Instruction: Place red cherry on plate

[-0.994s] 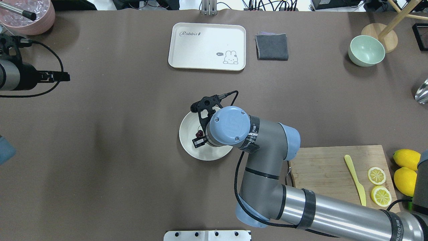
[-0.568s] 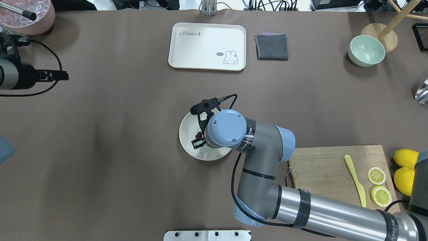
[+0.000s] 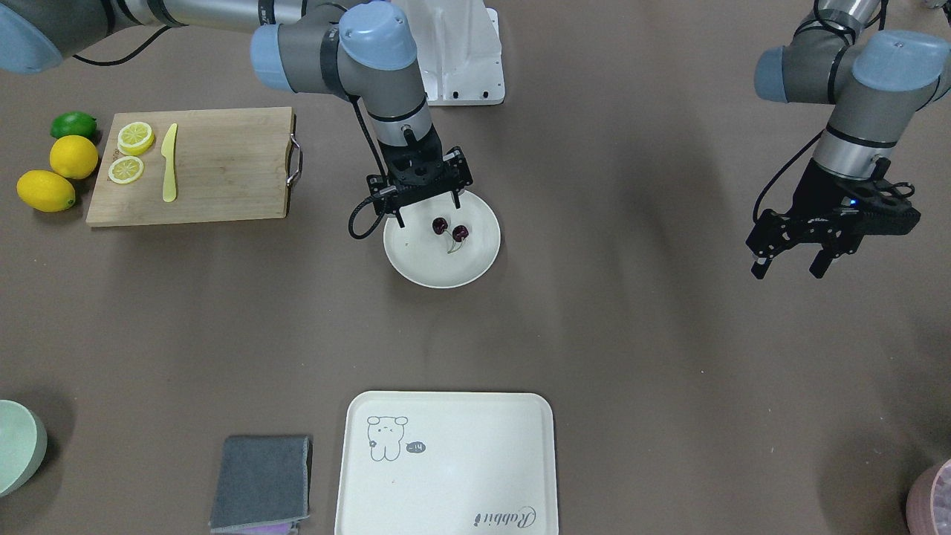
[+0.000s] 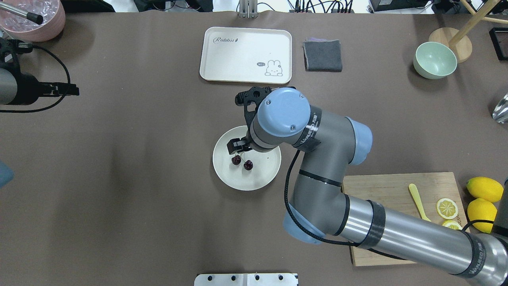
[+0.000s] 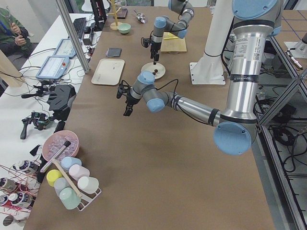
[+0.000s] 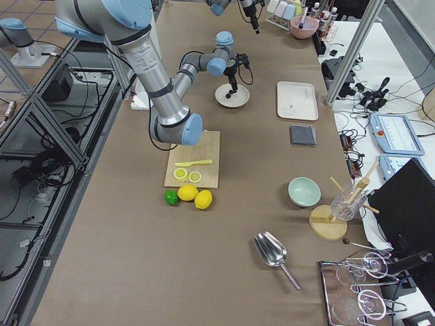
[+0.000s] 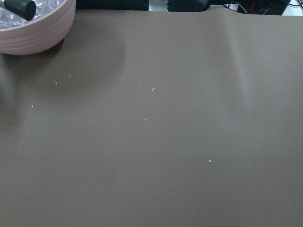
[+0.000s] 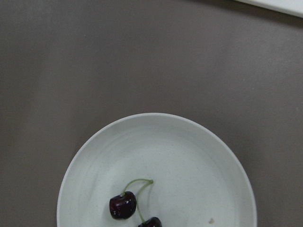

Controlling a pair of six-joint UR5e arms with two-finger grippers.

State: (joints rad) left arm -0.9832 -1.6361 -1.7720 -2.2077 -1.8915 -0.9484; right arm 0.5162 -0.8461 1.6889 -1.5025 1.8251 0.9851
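Facing the robot across the counter [image 3: 631, 334], the front view shows the two red cherries [image 3: 451, 232] lying inside the plate [image 3: 420, 269], near its middle; the right end effector [image 3: 429, 212] hangs above the plate, fingers spread apart and holding nothing, clear of the fruit; the left end effector [image 3: 787, 272] hovers well off to the side over bare counter, fingers likewise apart and empty. From overhead, the two dark fruits sit a little left of the plate's middle; one black finger of the right end effector shows near them, and the wrist hides the other. The right wrist camera looks down on the plate, the thin green stems arching between the fruits; the left wrist camera sees brown counter and a pink bowl [image 7: 33, 28] in one corner.
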